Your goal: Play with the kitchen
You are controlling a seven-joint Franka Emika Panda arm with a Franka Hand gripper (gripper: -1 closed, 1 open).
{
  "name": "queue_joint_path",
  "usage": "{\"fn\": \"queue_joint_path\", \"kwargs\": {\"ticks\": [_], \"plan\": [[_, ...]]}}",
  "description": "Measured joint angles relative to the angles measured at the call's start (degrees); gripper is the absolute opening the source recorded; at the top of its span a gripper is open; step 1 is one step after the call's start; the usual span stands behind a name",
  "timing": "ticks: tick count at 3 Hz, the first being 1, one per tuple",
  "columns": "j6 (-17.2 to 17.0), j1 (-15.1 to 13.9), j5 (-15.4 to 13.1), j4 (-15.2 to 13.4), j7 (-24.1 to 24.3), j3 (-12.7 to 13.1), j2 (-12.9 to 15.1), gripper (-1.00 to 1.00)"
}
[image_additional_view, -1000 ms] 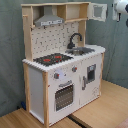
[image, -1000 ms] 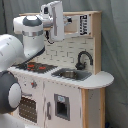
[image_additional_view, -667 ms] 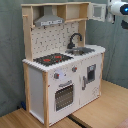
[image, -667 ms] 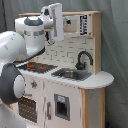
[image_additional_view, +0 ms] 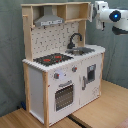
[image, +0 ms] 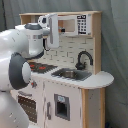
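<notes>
Since the earlier frames, the arm has swung its gripper (image: pixel 53 30) leftward in the first exterior view. Its fingers are closed. The kitchen (image_additional_view: pixel 60 65) stands upright, tall axis vertical, faucet (image_additional_view: pixel 74 39) arching over the sink (image_additional_view: pixel 81 50).

My gripper (image: pixel 52 31) hung at the upper shelf level of the tall white and light-wood toy kitchen (image_additional_view: pixel 60 80). Beneath it the black-and-red stove top (image_additional_view: pixel 52 59) and the metal sink (image: pixel 71 74) lay open from above. The curved black faucet (image: pixel 84 59) rose behind the sink, and the grey hood (image_additional_view: pixel 49 20) capped the room over the stove.
</notes>
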Motion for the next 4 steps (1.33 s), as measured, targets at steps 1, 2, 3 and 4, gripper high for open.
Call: {"fn": "queue_joint_path", "kwargs": {"ticks": [1,2,3,4], "plan": [[0.0,0.0,-0.1,4.2,0.0,1.8,4.7,-1.0],[0.0,0.0,-0.6,8.3,-0.2,2.9,8.8,-1.0],[0.0,0.0,-1.4,12.9,-0.5,4.0,13.0,-1.0],[0.0,0.0,-2.5,17.5,-1.0,5.2,17.1,-1.0]]}}
